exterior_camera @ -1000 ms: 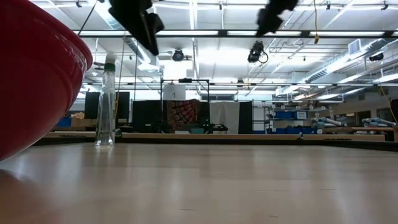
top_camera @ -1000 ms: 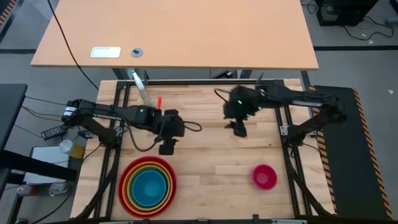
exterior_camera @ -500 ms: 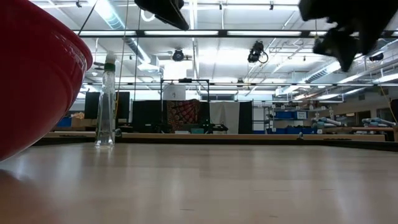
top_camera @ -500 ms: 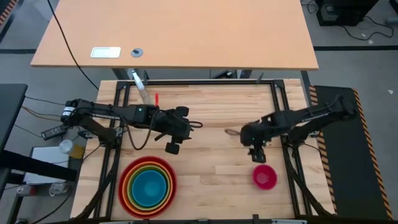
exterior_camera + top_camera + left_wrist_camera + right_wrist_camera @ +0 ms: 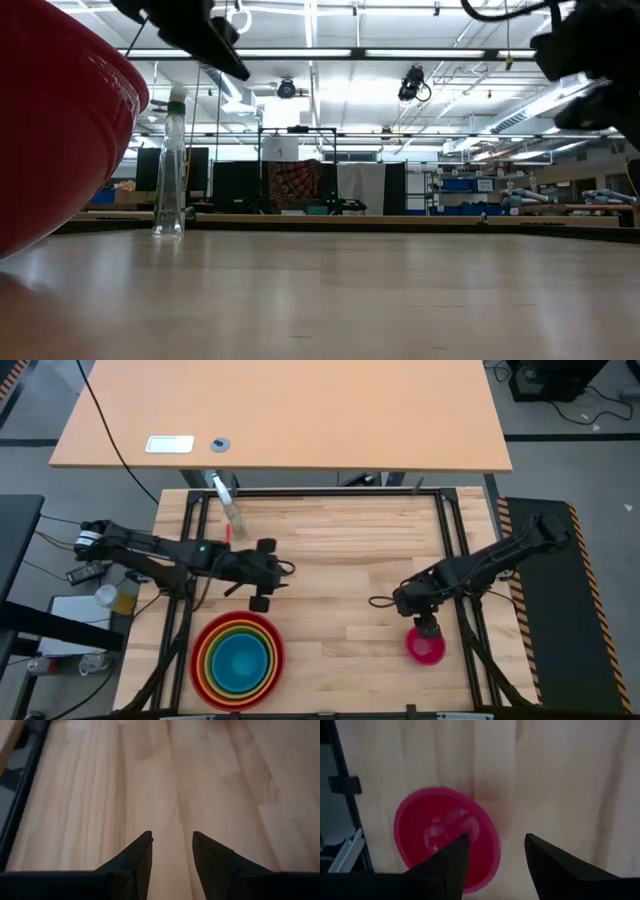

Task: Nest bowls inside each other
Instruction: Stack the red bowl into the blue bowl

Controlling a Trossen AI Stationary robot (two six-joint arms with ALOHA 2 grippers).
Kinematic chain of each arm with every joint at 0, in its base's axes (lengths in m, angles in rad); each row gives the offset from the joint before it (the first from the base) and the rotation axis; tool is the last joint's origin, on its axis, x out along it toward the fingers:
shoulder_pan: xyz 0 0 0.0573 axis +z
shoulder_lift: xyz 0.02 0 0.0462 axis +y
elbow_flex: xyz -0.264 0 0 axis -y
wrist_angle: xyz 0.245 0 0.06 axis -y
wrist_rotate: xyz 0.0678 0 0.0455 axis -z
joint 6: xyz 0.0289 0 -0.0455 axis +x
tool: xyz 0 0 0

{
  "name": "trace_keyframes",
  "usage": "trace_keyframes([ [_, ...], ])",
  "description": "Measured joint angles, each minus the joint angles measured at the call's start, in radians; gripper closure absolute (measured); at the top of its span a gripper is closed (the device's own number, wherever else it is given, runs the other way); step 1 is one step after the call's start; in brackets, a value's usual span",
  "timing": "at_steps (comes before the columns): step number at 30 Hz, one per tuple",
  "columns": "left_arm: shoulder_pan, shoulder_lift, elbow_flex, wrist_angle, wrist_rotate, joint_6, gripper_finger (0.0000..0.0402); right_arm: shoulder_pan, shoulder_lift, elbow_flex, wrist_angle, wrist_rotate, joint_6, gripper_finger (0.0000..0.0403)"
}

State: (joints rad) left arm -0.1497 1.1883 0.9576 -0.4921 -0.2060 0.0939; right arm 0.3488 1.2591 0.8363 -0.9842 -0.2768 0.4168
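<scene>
Pink bowl (image 5: 426, 647): you have it sitting alone on the right side of the bench (image 5: 340, 550), near the front edge; it is round, glossy, smooth-walled, with a bright glare in its bottom in the right wrist view (image 5: 446, 838).
Nested bowls (image 5: 238, 659): you see a stack on the left front of the bench, concentric rings from red on the outside through orange, yellow and green to a blue-teal centre; in the low view its shiny red wall (image 5: 50, 130) curves up large at the near left.
Right claw (image 5: 428, 626): it hangs just behind the pink bowl's far rim; its two dark, tapered fingers (image 5: 445, 865) stand spread with a clear gap, one over the bowl's rim, nothing between them.
Left claw (image 5: 259, 603): it sits over bare planks just behind the nested bowls; its pointed black fingers (image 5: 131, 865) are apart with a narrow gap, empty.
Bench surface: pale wooden planks with long grain and a soft sheen, framed by black metal rails.
Bottle (image 5: 229, 506): clear plastic, slender, standing at the back left of the bench, upright in the low view (image 5: 170, 170).
</scene>
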Motion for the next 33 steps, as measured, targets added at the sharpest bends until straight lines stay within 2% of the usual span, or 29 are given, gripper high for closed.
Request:
trace_keyframes([
  [4, 0.002, -0.100, -0.078, 0.017, -0.017, -0.110, 0.0260, 0.015, 0.000, -0.049, 0.018, -0.021, 0.000, 0.0215],
  [11, 0.007, -0.210, -0.145, -0.028, -0.068, -0.231, 0.0260, 0.017, 0.000, -0.128, 0.089, -0.076, 0.003, 0.0227],
  [20, 0.048, -0.178, -0.156, -0.012, -0.070, -0.466, 0.0260, 0.017, 0.000, -0.190, 0.139, -0.084, 0.040, 0.0243],
  [25, 0.052, -0.143, -0.156, 0.060, -0.070, -0.534, 0.0239, 0.017, 0.000, -0.196, 0.139, -0.084, 0.068, 0.0289],
  [31, 0.052, -0.079, -0.156, 0.190, -0.127, -0.559, 0.0183, 0.016, 0.001, -0.196, 0.140, -0.094, 0.146, 0.0381],
  [33, 0.053, -0.046, -0.149, 0.226, -0.132, -0.564, 0.0168, 0.009, 0.002, -0.192, 0.131, -0.102, 0.187, 0.0385],
])
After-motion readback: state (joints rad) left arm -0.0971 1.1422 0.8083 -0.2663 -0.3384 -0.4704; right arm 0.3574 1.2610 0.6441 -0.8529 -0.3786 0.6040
